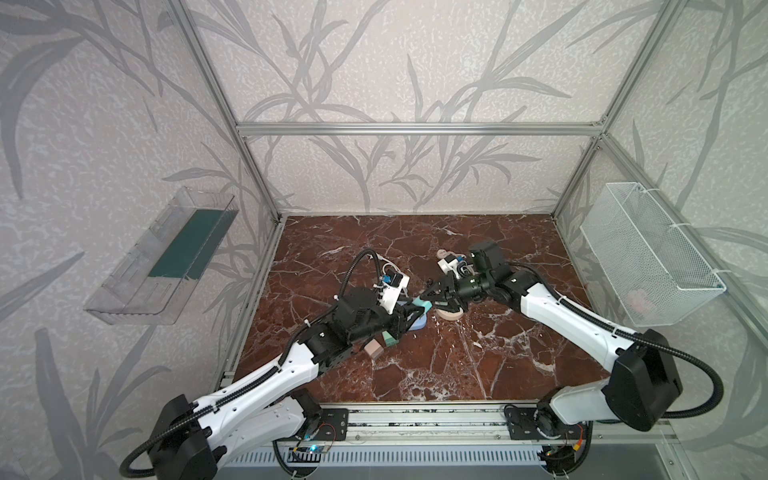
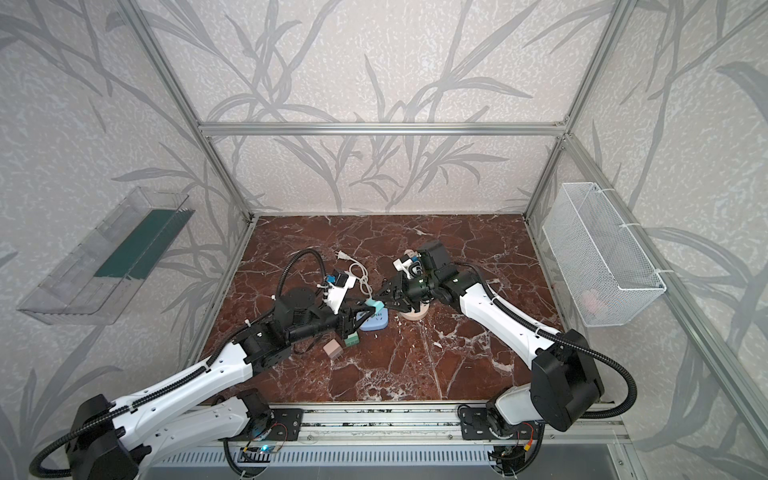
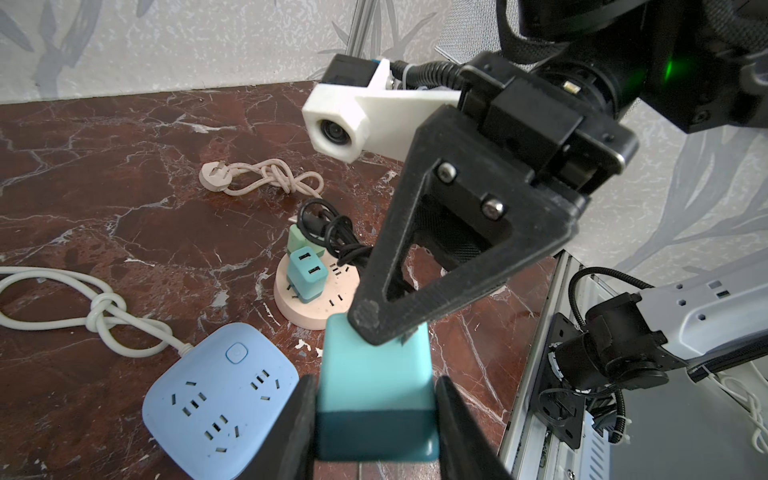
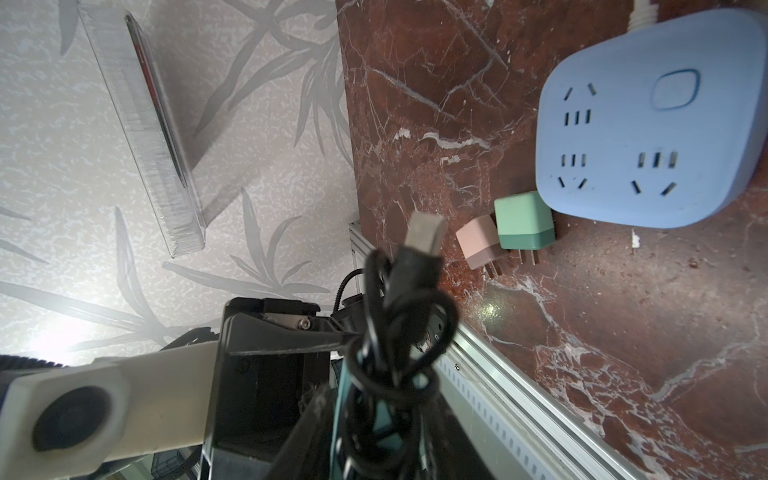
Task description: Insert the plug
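Plug in teal point(image 3: 374, 370), a cube with a darker band, is clamped between the two fingers of the left end effector point(image 3: 376, 399), which stands narrow on its sides and holds it clear of the counter point(image 1: 457, 374). In a top view it hangs over the far edge of the blue power strip point(image 2: 374, 322), between the two arms. The tip of the right end effector point(image 3: 370, 320) rests on the plug's upper end. A knotted black cable point(image 4: 399, 332) bunches at that end effector's fingers, its USB connector point(image 4: 426, 230) sticking out past them. Whether its jaws pinch the cable cannot be told, but they stand partly open.

Behind, a round pink power strip point(image 3: 320, 303) carries a second teal charger point(image 3: 305, 274) with two USB ports, and a mint one point(image 3: 301, 239) behind it. The blue strip's sockets are all free, and its white cord point(image 3: 104, 311) lies knotted on the counter. A pink cube point(image 4: 478, 241) and a green cube point(image 4: 525, 226) lie on their sides just beside the blue strip, prongs showing.
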Action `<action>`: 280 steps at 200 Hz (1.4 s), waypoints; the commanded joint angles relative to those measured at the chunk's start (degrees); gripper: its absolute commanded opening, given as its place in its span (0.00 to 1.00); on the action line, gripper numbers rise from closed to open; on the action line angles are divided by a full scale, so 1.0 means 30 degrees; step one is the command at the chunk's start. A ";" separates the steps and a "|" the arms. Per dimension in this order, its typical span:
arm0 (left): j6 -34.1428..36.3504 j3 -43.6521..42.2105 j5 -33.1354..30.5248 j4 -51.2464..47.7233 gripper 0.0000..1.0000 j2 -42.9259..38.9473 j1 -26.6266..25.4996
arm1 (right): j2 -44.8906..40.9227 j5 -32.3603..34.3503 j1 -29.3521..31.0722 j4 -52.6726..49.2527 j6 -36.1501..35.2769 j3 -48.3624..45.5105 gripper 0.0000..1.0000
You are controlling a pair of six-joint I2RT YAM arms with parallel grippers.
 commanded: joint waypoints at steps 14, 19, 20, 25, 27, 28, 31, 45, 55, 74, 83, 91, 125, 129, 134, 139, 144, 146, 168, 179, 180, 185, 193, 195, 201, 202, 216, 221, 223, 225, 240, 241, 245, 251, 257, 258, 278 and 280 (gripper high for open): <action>0.0362 -0.0231 -0.0260 0.0317 0.00 -0.0468 -0.0079 | 0.0309 -0.0699 0.0285 0.0992 0.0424 0.0111 0.36; 0.0361 -0.0251 -0.0291 0.0322 0.00 -0.0503 -0.0090 | 0.0309 -0.0703 0.0288 0.1053 0.0461 0.0095 0.36; 0.0361 -0.0252 -0.0290 0.0330 0.00 -0.0493 -0.0082 | 0.0309 -0.0705 0.0281 0.1060 0.0465 0.0088 0.36; 0.0361 -0.0253 -0.0297 0.0315 0.00 -0.0510 -0.0075 | 0.0309 -0.0691 0.0324 0.1114 0.0494 0.0082 0.36; 0.0361 -0.0253 -0.0313 0.0311 0.00 -0.0498 -0.0090 | 0.0295 -0.0681 0.0316 0.1101 0.0497 0.0082 0.36; 0.0361 -0.0253 -0.0301 0.0310 0.00 -0.0505 -0.0097 | 0.0302 -0.0694 0.0324 0.1099 0.0497 0.0067 0.36; 0.0361 -0.0282 -0.0319 0.0310 0.00 -0.0508 -0.0081 | 0.0308 -0.0724 0.0310 0.1123 0.0520 0.0055 0.36; 0.0331 -0.0363 -0.0402 0.0353 0.00 -0.0535 -0.0076 | 0.0309 -0.0954 0.0383 0.1777 0.1028 -0.0193 0.36; 0.0302 -0.0398 -0.0411 0.0361 0.00 -0.0571 -0.0079 | 0.0280 -0.0973 0.0397 0.1917 0.1115 -0.0262 0.35; 0.0285 -0.0427 -0.0435 0.0368 0.00 -0.0612 -0.0090 | 0.0265 -0.0890 0.0420 0.1824 0.0975 -0.0342 0.25; 0.0277 -0.0400 -0.0489 0.0368 0.00 -0.0612 -0.0094 | 0.0250 -0.0953 0.0414 0.2077 0.1091 -0.0494 0.20; 0.0273 -0.0399 -0.0527 0.0339 0.00 -0.0626 -0.0084 | 0.0227 -0.1049 0.0420 0.2365 0.1240 -0.0588 0.11; -0.0045 -0.0277 -0.1108 0.0255 0.01 -0.0503 -0.0078 | -0.0002 -0.0974 0.0411 0.2312 0.1111 -0.0768 0.00; -0.0154 -0.0188 -0.1428 0.0086 0.09 -0.0461 -0.0075 | -0.0076 -0.0870 0.0389 0.2167 0.1010 -0.0768 0.00; -0.0338 -0.0064 -0.1933 -0.0122 0.21 -0.0390 -0.0047 | -0.0191 -0.0705 0.0351 0.1927 0.0739 -0.0768 0.00; -0.0540 0.0112 -0.2514 -0.0366 0.35 -0.0345 -0.0061 | -0.0335 -0.0428 0.0311 0.1588 0.0446 -0.0768 0.00; -0.0892 0.0322 -0.3268 -0.0626 0.47 -0.0267 -0.0046 | -0.0543 -0.0139 0.0271 0.1252 0.0131 -0.0775 0.00; -0.1015 0.0411 -0.3656 -0.0811 0.52 -0.0246 -0.0024 | -0.0644 -0.0038 0.0237 0.1143 0.0003 -0.0791 0.00; -0.2555 0.1694 -0.6847 -0.2850 0.68 0.0065 0.0336 | -0.1901 0.1753 -0.0214 -0.0097 -0.1548 -0.1060 0.00; -0.3390 0.2482 -0.7509 -0.4001 0.68 0.0356 0.0784 | -0.2752 0.3239 -0.0404 -0.1036 -0.2620 -0.1114 0.00; -0.3463 0.2565 -0.7531 -0.4102 0.68 0.0405 0.0838 | -0.2832 0.3405 -0.0402 -0.1112 -0.2717 -0.1116 0.00; -0.3815 0.2878 -0.7554 -0.4520 0.68 0.0555 0.1028 | -0.3215 0.4209 -0.0417 -0.1440 -0.3217 -0.1147 0.00; -0.4199 0.3301 -0.7431 -0.4935 0.69 0.0781 0.1279 | -0.3896 0.5528 -0.0389 -0.2000 -0.3974 -0.1167 0.00; -0.4273 0.3397 -0.7450 -0.5037 0.69 0.0865 0.1311 | -0.4067 0.5971 -0.0390 -0.2138 -0.4121 -0.1175 0.00; -0.4524 0.3700 -0.7627 -0.5304 0.70 0.1024 0.1374 | -0.4588 0.7024 -0.0377 -0.2478 -0.4406 -0.1247 0.00; -0.4572 0.3745 -0.7664 -0.5383 0.70 0.1032 0.1382 | -0.4688 0.7260 -0.0374 -0.2536 -0.4459 -0.1286 0.00; -0.5064 0.4511 -0.8239 -0.6260 0.70 0.1609 0.1519 | -0.6029 0.9813 -0.0371 -0.2630 -0.5039 -0.1762 0.00; -0.5160 0.4818 -0.8535 -0.6692 0.70 0.1823 0.1555 | -0.6545 1.0668 -0.0375 -0.2551 -0.5163 -0.1973 0.00; -0.5187 0.4897 -0.8671 -0.6846 0.70 0.1939 0.1578 | -0.6736 1.1043 -0.0364 -0.2510 -0.5253 -0.2080 0.00; -0.5216 0.5019 -0.8808 -0.7082 0.70 0.2034 0.1591 | -0.6938 1.1378 -0.0332 -0.2427 -0.5327 -0.2216 0.00; -0.5342 0.5403 -0.9490 -0.7936 0.69 0.2659 0.1685 | -0.8094 1.3555 -0.0320 -0.2388 -0.5697 -0.2890 0.00; -0.5376 0.5387 -0.9518 -0.7959 0.69 0.2699 0.1713 | -0.8141 1.3704 -0.0316 -0.2345 -0.5734 -0.2927 0.00; -0.5425 0.5351 -0.9543 -0.7943 0.68 0.2841 0.1763 | -0.8301 1.4009 -0.0303 -0.2256 -0.5943 -0.3078 0.00; -0.5518 0.5252 -0.9423 -0.7849 0.68 0.3010 0.1857 | -0.8439 1.4542 -0.0293 -0.2354 -0.6167 -0.3168 0.00; -0.5633 0.5125 -0.9294 -0.7617 0.67 0.3151 0.1958 | -0.8530 1.5133 -0.0263 -0.2525 -0.6425 -0.3211 0.00; -0.5654 0.5102 -0.9289 -0.7594 0.67 0.3179 0.1967 | -0.8534 1.5226 -0.0243 -0.2530 -0.6464 -0.3234 0.00; -0.6130 0.4899 -0.8720 -0.7065 0.64 0.3715 0.2150 | -0.8681 1.6975 -0.0026 -0.2294 -0.7050 -0.3786 0.00; -0.6191 0.4895 -0.8688 -0.7027 0.63 0.3767 0.2158 | -0.8684 1.7183 -0.0021 -0.2299 -0.7058 -0.3859 0.00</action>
